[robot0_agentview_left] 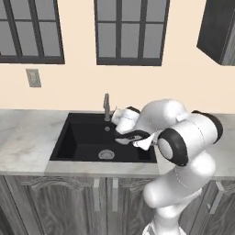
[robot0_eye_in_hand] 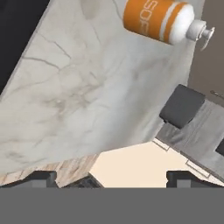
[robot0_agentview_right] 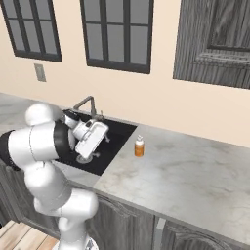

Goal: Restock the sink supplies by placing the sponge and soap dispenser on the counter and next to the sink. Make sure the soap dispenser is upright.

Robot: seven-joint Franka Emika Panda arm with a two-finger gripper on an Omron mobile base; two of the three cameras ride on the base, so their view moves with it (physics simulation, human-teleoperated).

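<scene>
Hand point(robot0_eye_in_hand: 112, 177): fingers spread wide, nothing between them, poised over the sink point(robot0_agentview_right: 105, 146).
Soap dispenser point(robot0_agentview_right: 139, 146): upright on the table point(robot0_agentview_right: 195, 171), just beside the sink's right edge.
Room: bare table stretches rightward.
Faucet point(robot0_agentview_right: 85, 105): behind the basin.

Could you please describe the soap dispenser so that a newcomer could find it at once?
Start at the black sink set in the pale marbled counter. Just right of the basin's edge, standing upright on the stone, is the soap dispenser: a small orange bottle with a white pump top, far shorter than the grey faucet.
</scene>
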